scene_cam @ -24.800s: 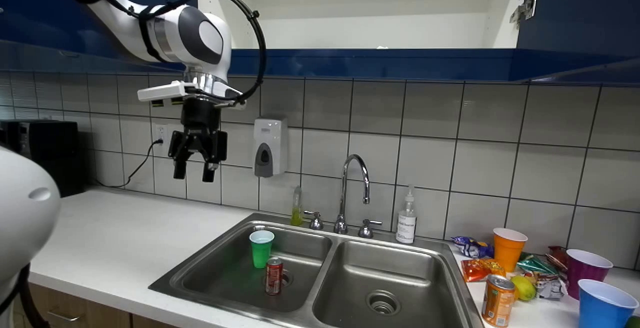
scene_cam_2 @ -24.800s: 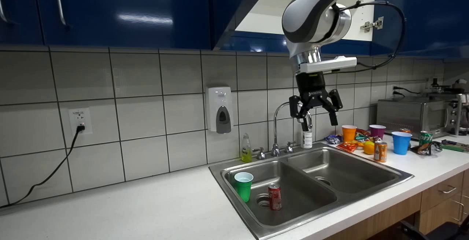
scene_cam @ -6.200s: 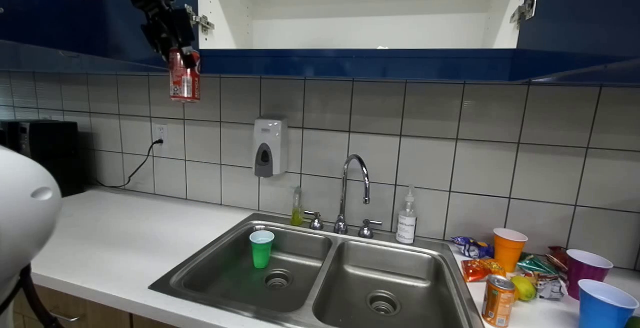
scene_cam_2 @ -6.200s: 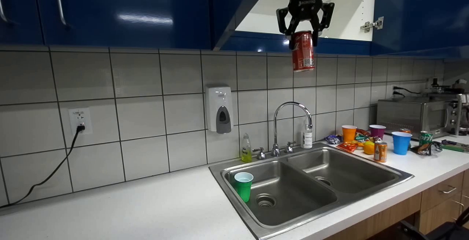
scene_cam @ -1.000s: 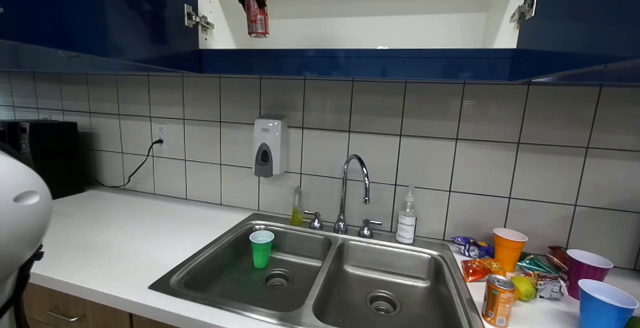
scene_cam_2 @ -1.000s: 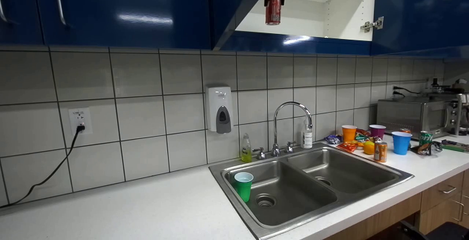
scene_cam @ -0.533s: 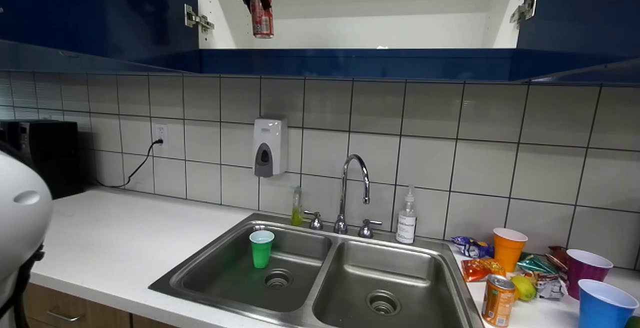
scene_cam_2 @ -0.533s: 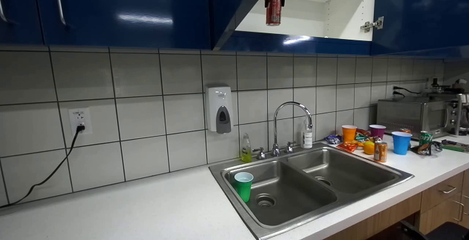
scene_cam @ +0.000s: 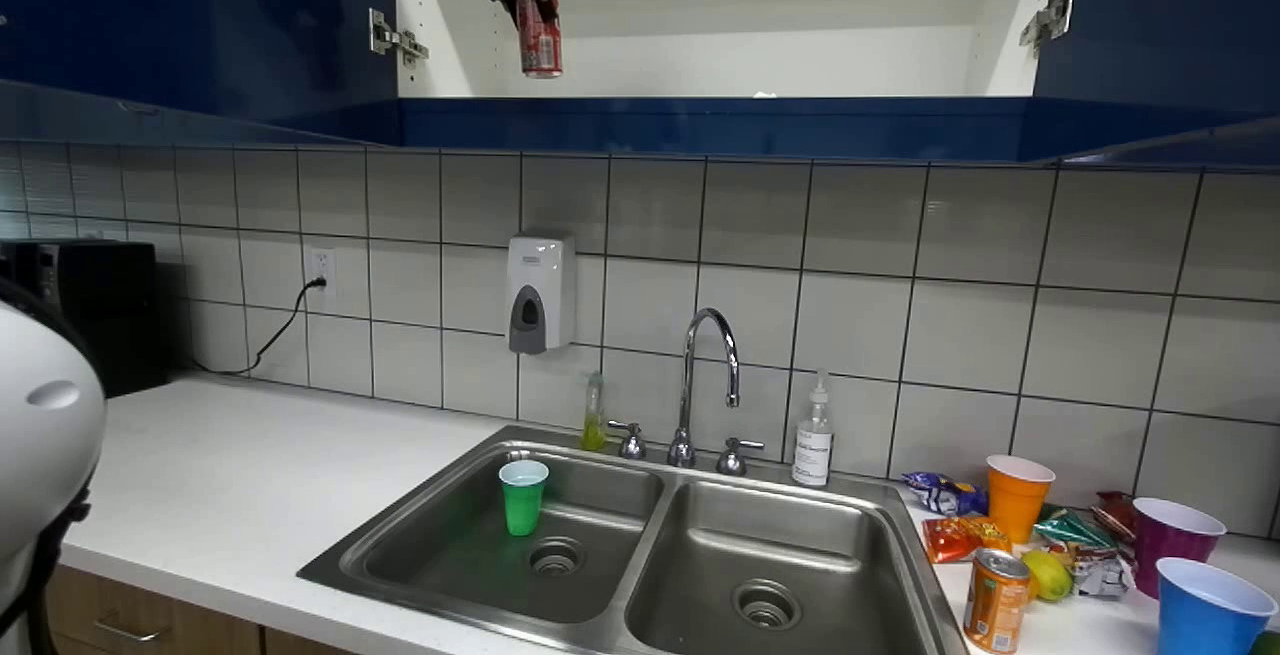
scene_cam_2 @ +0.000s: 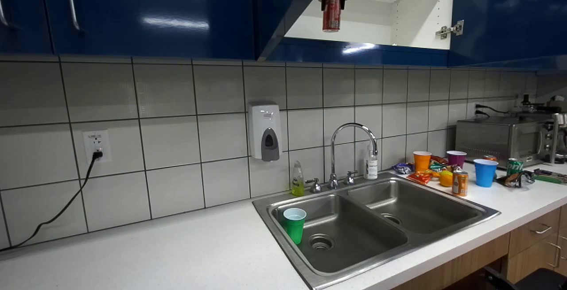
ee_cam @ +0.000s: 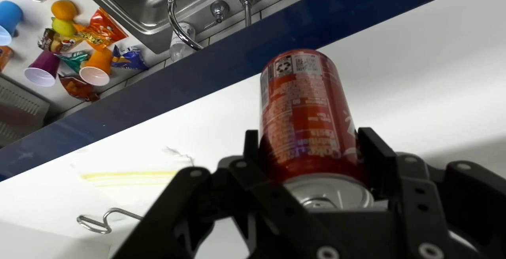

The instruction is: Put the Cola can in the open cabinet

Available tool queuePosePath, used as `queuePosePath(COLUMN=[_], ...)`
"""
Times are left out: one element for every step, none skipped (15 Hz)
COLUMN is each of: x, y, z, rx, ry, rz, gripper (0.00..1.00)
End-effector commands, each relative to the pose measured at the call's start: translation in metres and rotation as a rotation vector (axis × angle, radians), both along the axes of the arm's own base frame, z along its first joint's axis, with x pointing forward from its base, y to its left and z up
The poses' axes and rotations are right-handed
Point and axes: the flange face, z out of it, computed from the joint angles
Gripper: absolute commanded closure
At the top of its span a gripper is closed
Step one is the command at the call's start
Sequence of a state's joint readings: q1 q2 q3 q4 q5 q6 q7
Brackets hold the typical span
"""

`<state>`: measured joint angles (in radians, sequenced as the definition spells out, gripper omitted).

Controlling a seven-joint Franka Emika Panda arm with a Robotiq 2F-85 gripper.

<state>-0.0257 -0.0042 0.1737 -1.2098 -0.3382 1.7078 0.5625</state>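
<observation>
Jaws of the gripper [ee_cam: 308,144] pinch the Cola can [scene_cam_2: 332,16] near its top, aloft at the mouth of the open cabinet [scene_cam: 750,63]; depth past the lower edge [scene_cam: 700,125] is unclear; released too soon, it could straddle that edge and topple out.

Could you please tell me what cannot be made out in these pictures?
Gripper: upper end cut off by the top edge in both exterior views.
Open cabinet: floor hidden by its dark blue lower edge in both exterior views.
Cola can: smallest print too blurred to read in wrist view.
Small orange object: mostly hidden by the blue cup in an exterior view.
</observation>
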Motion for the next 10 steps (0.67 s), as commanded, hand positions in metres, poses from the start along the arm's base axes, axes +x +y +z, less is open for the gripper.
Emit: queuePosePath(x=[0.009, 0.012, 0.015, 0.017, 0.021, 0.024, 0.027, 0.030, 0.033, 0.037], y=[-0.008, -0.010, -0.011, -0.012, -0.013, -0.014, -0.015, -0.015, -0.015, -0.015], z=[0.009, 0.008, 0.007, 0.007, 0.005, 0.003, 0.002, 0.000, -0.002, -0.004], rx=[-0.004, -0.002, 0.003, 0.001, 0.002, 0.002, 0.005, 0.007, 0.007, 0.008], ry=[-0.021, -0.024, -0.023, -0.024, -0.022, -0.019, -0.015, -0.012, -0.011, -0.010], rz=[-0.018, -0.020, -0.013, -0.021, -0.023, -0.024, -0.025, -0.023, -0.025, -0.025], gripper=[0.62, 0.62, 0.62, 0.62, 0.62, 0.62, 0.62, 0.62, 0.62, 0.62])
